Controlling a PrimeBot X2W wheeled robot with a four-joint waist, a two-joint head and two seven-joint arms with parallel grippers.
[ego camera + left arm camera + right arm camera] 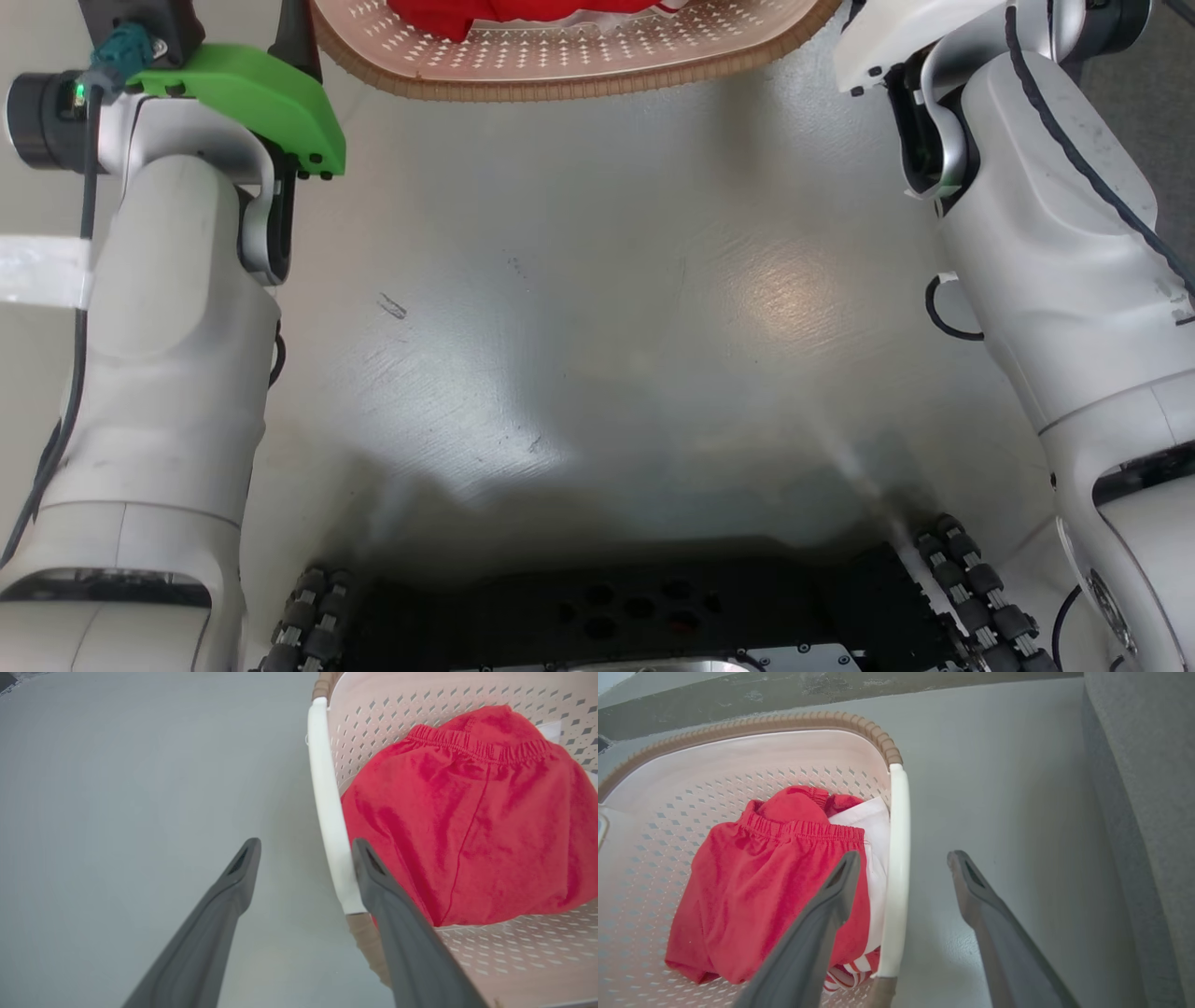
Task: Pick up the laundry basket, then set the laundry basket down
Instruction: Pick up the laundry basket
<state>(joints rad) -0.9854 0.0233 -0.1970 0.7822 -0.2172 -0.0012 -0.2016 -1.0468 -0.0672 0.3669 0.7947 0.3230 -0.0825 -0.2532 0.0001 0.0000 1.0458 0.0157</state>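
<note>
One laundry basket [560, 84], cut off by the top edge of the head view. Both grippers are spread wide with nothing pinched. The left gripper [304, 845] straddles the basket's left handle [324, 798] and the right gripper [902, 857] straddles its right handle [897, 821], each with one finger inside the basket and one outside. In the basket: one red garment [467, 821], one white cloth [873, 819]. There's open grey floor [597, 327] around it and a grey padded edge [1148, 812] beyond the right handle.

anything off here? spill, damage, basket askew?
Nothing stands out. The laundry basket looks intact, with the red garment and white cloth lying inside it, none over the rim. The left gripper and right gripper are open, each straddling a white handle. Only faint scuffs mark the floor.
</note>
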